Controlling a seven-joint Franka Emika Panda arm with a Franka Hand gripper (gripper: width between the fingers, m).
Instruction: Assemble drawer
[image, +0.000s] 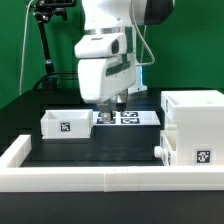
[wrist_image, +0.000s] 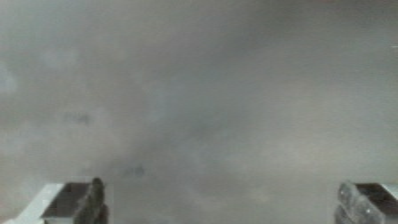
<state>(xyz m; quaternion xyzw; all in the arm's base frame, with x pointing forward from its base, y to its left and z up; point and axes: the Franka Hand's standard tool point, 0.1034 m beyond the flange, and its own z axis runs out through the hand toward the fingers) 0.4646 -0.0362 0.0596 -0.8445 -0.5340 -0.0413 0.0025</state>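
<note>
The drawer's large white case (image: 196, 122) stands at the exterior view's right, with a tag on its front and a small knob (image: 160, 150) sticking out low on its left side. One small white tray (image: 67, 124) with a tag stands apart at the left. My gripper (image: 111, 104) hangs low between them, just over the marker board (image: 137, 117), touching neither part. In the wrist view my gripper (wrist_image: 224, 206) is open: the fingertips (wrist_image: 80, 205) stand far apart with only blurred grey surface between them. The second tray is not seen as a separate piece.
A low white rim (image: 100, 172) edges the black table along the front and left. A black stand (image: 45, 45) rises at the back left before a green wall.
</note>
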